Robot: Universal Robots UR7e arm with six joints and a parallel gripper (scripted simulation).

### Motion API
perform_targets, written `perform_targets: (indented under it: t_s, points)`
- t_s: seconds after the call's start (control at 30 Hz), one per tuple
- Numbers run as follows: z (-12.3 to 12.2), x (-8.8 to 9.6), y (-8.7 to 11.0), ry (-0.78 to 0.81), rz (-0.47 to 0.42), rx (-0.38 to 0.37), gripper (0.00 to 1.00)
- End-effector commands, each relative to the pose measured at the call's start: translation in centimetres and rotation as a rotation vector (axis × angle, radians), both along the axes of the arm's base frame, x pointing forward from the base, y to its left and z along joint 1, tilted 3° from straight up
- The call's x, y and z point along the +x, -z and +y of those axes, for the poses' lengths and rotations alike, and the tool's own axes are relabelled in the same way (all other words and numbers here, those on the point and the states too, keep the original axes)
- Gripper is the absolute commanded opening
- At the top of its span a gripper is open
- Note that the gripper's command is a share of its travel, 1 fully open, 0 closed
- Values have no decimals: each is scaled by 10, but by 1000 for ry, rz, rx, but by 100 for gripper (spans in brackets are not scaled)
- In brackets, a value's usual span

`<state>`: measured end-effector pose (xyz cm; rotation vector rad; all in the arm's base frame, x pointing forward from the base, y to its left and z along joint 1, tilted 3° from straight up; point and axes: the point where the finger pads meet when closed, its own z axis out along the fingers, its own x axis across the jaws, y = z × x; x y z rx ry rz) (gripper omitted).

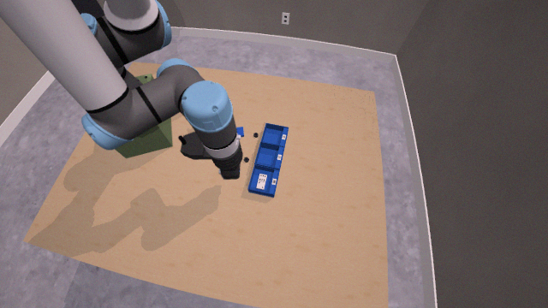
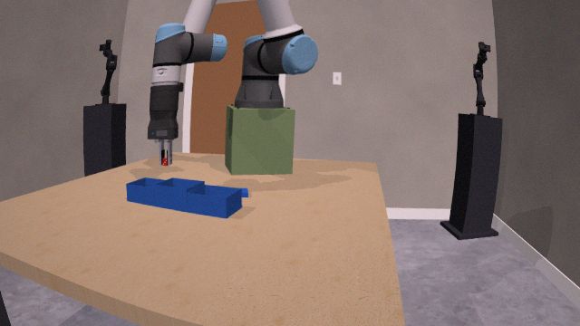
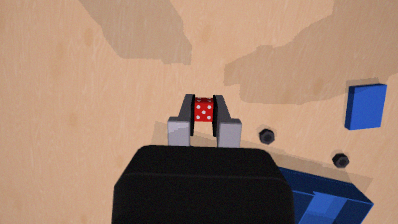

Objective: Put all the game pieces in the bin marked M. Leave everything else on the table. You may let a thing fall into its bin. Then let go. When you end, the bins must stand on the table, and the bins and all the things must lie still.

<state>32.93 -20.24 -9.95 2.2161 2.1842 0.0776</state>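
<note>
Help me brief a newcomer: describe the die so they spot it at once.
Find the blue row of three bins mid-table; the gripper hangs just beside it. Clamped between its fingers is the die, a small red cube with white pips, unlike the two black nuts and the blue block nearby.

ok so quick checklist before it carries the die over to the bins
1. Grip: fingers shut on the small red die with white pips - ok.
2. Die off the wooden table: exterior view shows it just above the top - ok.
3. Bin marked M: labels on the blue three-compartment bin row too small to read - cannot tell.
4. Bins standing flat - ok.
5. Two small black nuts between fingers and bins; pass above them - ok.
6. Playing card already in the near end compartment - ok.
</note>
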Motion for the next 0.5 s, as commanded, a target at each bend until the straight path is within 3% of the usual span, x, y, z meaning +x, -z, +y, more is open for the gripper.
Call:
perform_targets:
  t_s: [0.0, 0.3, 0.47]
  points:
    - [0, 0, 0, 0, -1, -1, 34]
    - [0, 0, -7, 0, -1, -1, 34]
    - [-1, 18, -8, 0, -1, -1, 34]
